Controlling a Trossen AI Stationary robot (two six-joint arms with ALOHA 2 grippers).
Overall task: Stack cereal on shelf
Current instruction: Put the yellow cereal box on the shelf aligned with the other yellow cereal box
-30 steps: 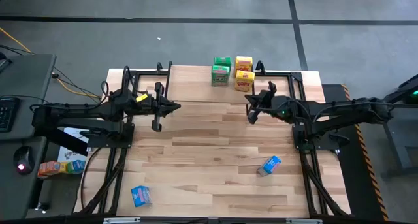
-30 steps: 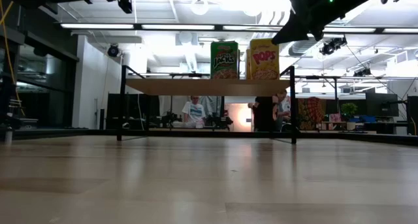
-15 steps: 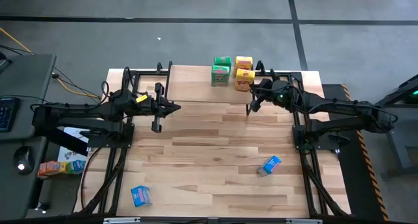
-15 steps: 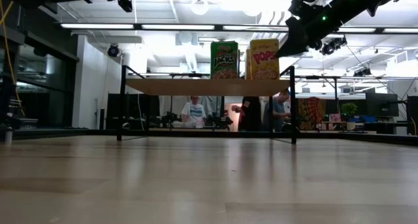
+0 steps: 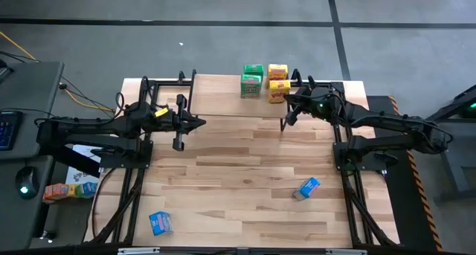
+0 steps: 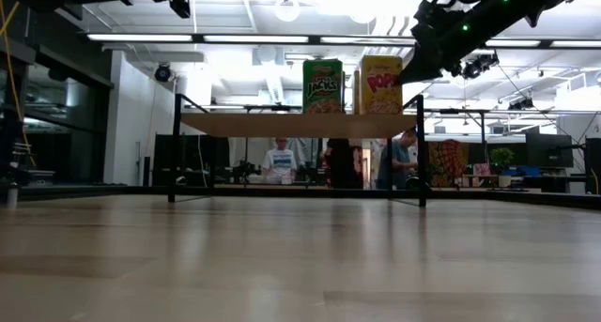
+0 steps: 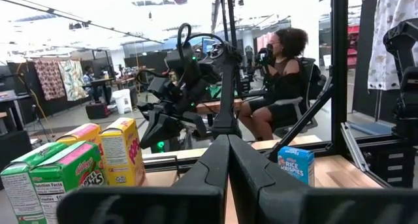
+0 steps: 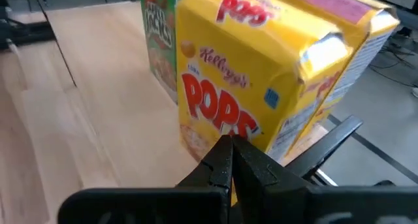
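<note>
On the shelf: four cereal boxes stand upright at the table's far edge, two green [image 5: 252, 80] and two yellow [image 5: 277, 82]
Shelf [image 6: 299, 124]: light-wood board on thin black legs, boxes on top
Change: right gripper [image 5: 285, 121] sat farther from the shelf a second ago; it has since closed in and now hangs just beside the nearer yellow box [image 8: 241, 100]; behind the shelf, people in the room have shifted
Right jaws: pressed together, holding nothing, tips aimed at the yellow box's front
Left gripper [image 5: 178, 142]: at the shelf's front-left corner, unmoved, jaws pressed together, empty
Box axes: shelf boxes have long axes vertical, fronts facing the table's near side
Blue boxes: one [image 5: 306, 188] stands upright and skewed, well in front of the shelf; another [image 5: 160, 222] lies flat near the table's front-left corner
Writing: "Kellogg's", "POPS" on yellow; "JACKS" on green; "RICE KRISPIES" on blue [image 7: 295, 165]
</note>
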